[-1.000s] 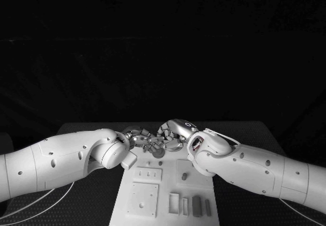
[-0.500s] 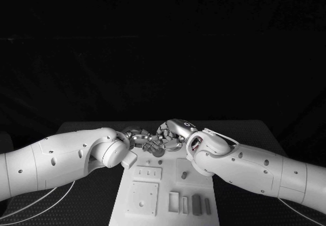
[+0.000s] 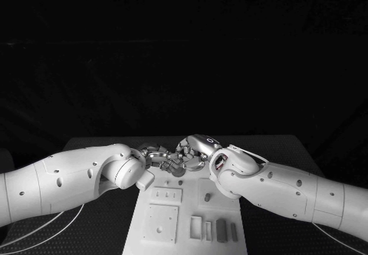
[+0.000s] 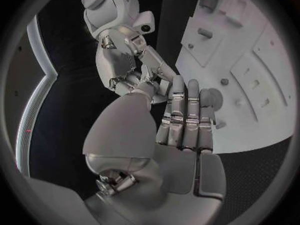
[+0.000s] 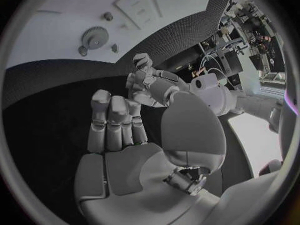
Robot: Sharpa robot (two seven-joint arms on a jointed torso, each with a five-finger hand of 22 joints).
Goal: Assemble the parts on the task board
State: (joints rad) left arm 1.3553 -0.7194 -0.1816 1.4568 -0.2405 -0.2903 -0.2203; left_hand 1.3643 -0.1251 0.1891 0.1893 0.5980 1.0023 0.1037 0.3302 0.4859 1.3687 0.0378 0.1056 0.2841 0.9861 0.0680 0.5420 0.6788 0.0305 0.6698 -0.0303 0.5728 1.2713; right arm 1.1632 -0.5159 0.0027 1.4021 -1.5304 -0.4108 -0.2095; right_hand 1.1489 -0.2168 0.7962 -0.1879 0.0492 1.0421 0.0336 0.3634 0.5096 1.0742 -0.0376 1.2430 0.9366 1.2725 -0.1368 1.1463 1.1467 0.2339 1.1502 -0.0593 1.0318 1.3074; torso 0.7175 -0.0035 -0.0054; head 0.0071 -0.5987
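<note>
The white task board [image 3: 147, 240] lies lengthwise in front of me. At its far end my left hand [image 3: 157, 156] and right hand [image 3: 196, 149] meet fingertip to fingertip. A toothed gear [image 3: 178, 170] lies flat on the board just under them. In the left wrist view the left hand [image 4: 184, 130] has its fingers curled and side by side, touched by the right hand [image 4: 125, 60], and they half hide the gear [image 4: 215, 99]. The right wrist view shows the right hand [image 5: 119, 135] with curled fingers, the left hand [image 5: 147, 82] and the gear [image 5: 95, 36] on the board [image 5: 50, 35]. I see no part in either hand.
On the board's near half sit a small plate with holes [image 3: 167, 195], a square plate [image 3: 161, 223], an upright peg [image 3: 207, 197] and a row of slim blocks [image 3: 215, 231]. Short pegs [image 5: 107, 16] stand near the gear. Cables [image 3: 46, 226] trail off the table's near left.
Both hands have hardly moved and stay together. The gear and the other parts have not moved.
</note>
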